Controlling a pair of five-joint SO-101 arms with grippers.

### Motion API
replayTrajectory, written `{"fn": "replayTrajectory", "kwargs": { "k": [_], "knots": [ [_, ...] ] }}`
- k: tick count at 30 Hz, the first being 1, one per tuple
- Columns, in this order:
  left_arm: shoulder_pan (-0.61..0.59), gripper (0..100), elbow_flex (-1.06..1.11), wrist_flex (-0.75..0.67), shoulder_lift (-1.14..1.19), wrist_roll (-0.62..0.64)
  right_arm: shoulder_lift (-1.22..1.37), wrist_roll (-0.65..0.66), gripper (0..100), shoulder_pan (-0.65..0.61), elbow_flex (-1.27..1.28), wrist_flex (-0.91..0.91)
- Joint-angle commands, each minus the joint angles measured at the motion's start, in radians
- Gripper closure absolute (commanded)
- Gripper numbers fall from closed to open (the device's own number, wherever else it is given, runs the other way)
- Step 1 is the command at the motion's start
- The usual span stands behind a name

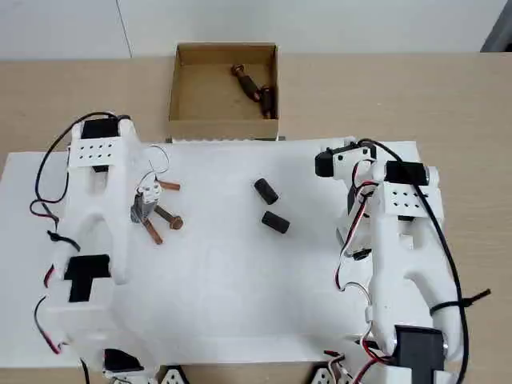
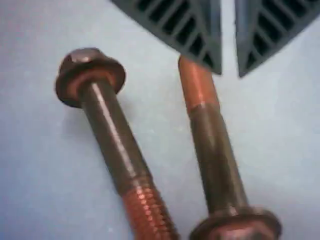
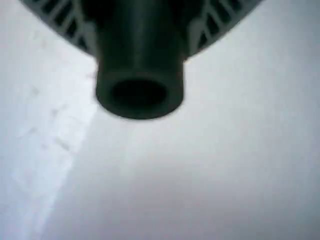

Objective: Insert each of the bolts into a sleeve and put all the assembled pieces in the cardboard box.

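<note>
A sleeve is gripped in the right end effector. The left end effector, narrowly parted, is held over two bolts on the tabletop. Loose sleeves are seen between the arms, and assembled pieces in the box.

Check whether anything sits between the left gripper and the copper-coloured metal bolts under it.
Nothing visible does. The left gripper sits just over the tip of one copper-coloured flanged bolt. The second bolt lies alongside, not touching it, on the white sheet.
</note>
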Motion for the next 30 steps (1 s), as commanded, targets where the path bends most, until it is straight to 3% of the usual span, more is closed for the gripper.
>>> {"fn": "replayTrajectory", "kwargs": {
  "k": [1,9,20,30],
  "knots": [
    [-0.005,99,-0.035,-0.044,-0.003,0.0,-0.042,0.002,99.1,0.012,-0.003,-0.013],
    [-0.006,87,-0.035,-0.058,0.002,0.0,-0.042,0.002,99.1,0.012,-0.003,-0.015],
    [-0.087,87,-0.031,-0.078,0.005,0.0,-0.042,0.002,99.1,0.012,-0.003,-0.013],
    [-0.084,87,-0.03,-0.118,0.049,-0.002,-0.042,0.002,99.1,0.01,-0.003,-0.015]
  ]
}}
